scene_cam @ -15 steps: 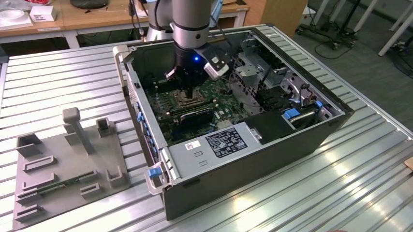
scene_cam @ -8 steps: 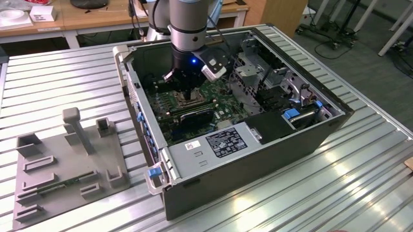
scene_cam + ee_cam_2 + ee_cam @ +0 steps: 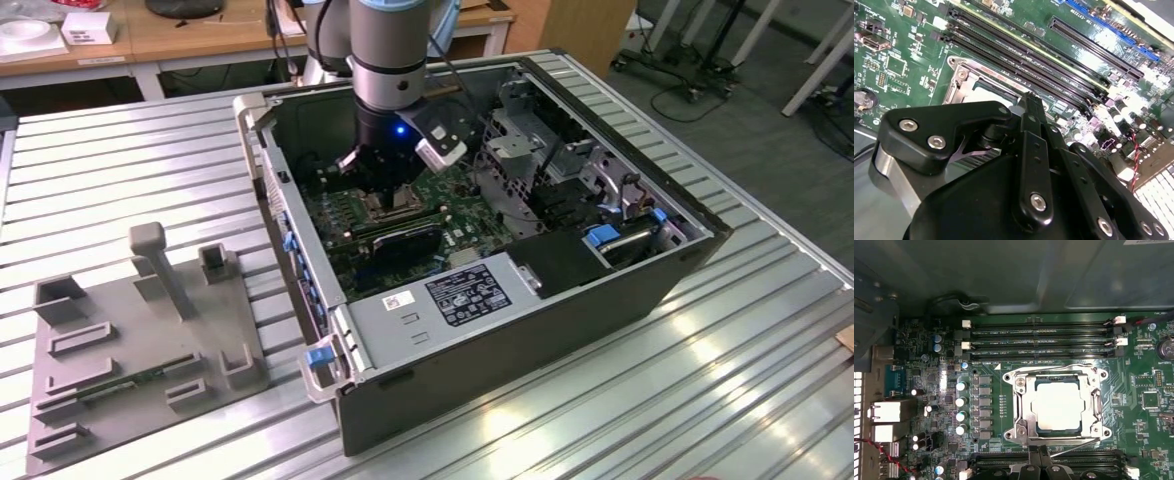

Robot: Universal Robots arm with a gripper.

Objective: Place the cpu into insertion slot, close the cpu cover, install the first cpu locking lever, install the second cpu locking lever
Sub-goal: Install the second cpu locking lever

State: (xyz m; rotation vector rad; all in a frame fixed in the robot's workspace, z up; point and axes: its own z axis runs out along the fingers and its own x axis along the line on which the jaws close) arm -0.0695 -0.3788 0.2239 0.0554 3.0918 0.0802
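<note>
The cpu (image 3: pixel 1059 405), a pale square chip, sits in the insertion slot (image 3: pixel 1024 432) on the green motherboard (image 3: pixel 461 205). The silvery cpu cover (image 3: pixel 1021 405) lies down around it as a frame. One thin wire lever (image 3: pixel 1076 443) runs slightly askew along the socket edge nearest my gripper; another (image 3: pixel 1054 371) lies along the edge by the memory slots. My gripper (image 3: pixel 1039 452) hangs just off that near edge, fingers together with nothing seen between them. In the second wrist view the gripper tip (image 3: pixel 1032 100) stands over the socket corner (image 3: pixel 961 75). In the exterior view the gripper (image 3: pixel 383 198) reaches down into the case.
The open computer case (image 3: pixel 534 330) stands on a slatted metal table (image 3: pixel 134 160). Long dark memory slots (image 3: pixel 1044 337) flank the socket on two sides. Capacitors (image 3: pixel 960 407) and rear ports (image 3: pixel 889 412) stand beside it. A grey fixture plate (image 3: pixel 134 340) lies at the exterior view's left.
</note>
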